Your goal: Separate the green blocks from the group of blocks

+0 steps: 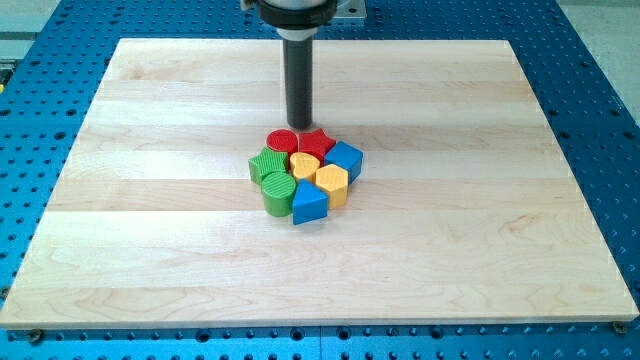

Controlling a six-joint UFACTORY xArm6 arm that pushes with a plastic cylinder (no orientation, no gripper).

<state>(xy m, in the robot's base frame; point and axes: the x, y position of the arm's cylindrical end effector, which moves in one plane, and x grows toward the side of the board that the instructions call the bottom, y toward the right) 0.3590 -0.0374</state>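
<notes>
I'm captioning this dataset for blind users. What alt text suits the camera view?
Eight blocks sit packed together mid-board: two green at the view's left, two red on top, two yellow, two blue. My tip stands just above the red ones.

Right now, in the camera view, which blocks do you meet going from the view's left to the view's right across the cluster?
Green block → green cylinder → blue block at the bottom → yellow hexagon → blue cube. The red and upper yellow blocks overlap these columns, so I omit them.
</notes>
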